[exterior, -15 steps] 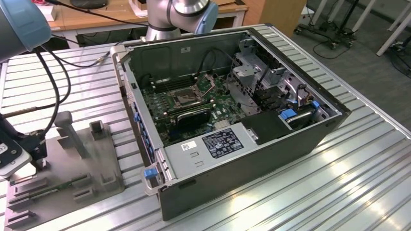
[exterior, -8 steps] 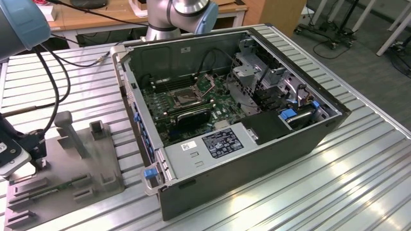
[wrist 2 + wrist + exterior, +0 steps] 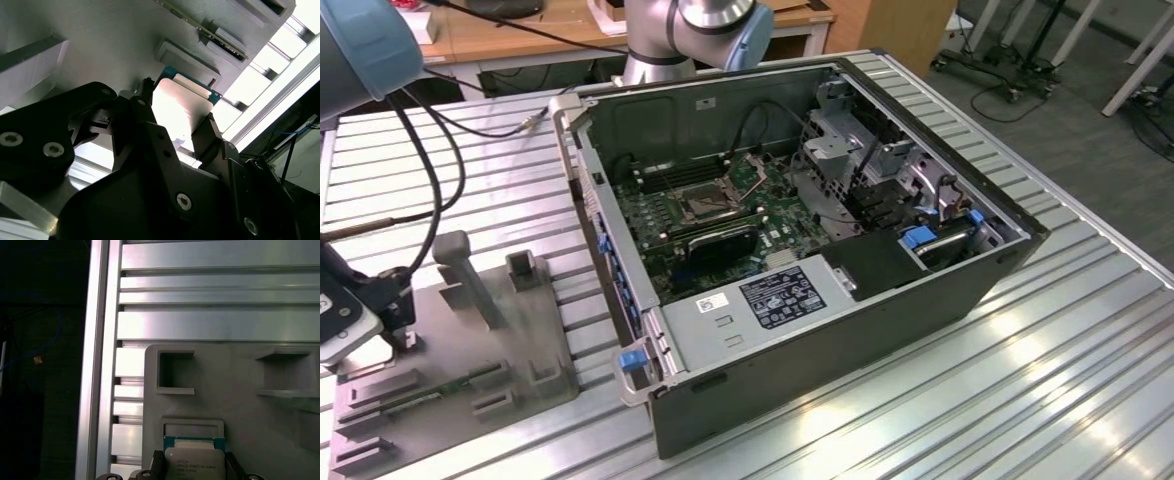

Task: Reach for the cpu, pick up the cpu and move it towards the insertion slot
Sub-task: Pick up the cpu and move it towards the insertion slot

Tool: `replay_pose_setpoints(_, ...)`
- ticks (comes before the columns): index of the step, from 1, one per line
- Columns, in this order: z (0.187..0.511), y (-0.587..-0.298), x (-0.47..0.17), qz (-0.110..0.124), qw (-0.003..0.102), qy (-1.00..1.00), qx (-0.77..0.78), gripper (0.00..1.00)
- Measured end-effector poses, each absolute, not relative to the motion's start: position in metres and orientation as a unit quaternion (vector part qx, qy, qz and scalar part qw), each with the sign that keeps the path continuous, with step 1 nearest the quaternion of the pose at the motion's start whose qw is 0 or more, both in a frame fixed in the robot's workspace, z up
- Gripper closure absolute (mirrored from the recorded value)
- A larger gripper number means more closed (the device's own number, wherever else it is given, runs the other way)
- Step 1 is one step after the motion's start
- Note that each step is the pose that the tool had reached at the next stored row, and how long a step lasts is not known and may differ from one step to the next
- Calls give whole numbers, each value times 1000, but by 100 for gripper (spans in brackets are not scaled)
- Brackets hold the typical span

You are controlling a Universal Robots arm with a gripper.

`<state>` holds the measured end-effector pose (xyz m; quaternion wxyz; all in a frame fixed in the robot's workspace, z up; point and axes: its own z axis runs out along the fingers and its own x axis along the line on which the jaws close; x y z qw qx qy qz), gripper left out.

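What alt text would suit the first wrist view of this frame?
The gripper holds the cpu, silvery face up, by two opposite edges, next to a framed square recess in the grey fixture block. The ribbed aluminium table lies beyond.

The gripper [image 3: 195, 467] clasps the cpu [image 3: 194, 460] between its dark fingers [image 3: 158, 463]. Under it lies the grey fixture [image 3: 240, 405] with square recesses [image 3: 175, 371], on the ribbed bench [image 3: 200, 322].

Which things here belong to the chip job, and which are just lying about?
Job: chip, held between the fingers; square socket inside the computer case.
Lying about: grey fixture block, memory slots, power supply, cables, slatted table.
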<state>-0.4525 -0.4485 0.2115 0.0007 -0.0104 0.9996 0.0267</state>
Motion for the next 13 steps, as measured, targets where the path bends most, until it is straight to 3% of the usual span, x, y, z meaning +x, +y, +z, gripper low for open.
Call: replay_pose_setpoints(13,216,-449,-453,27,1,1000,-10,45)
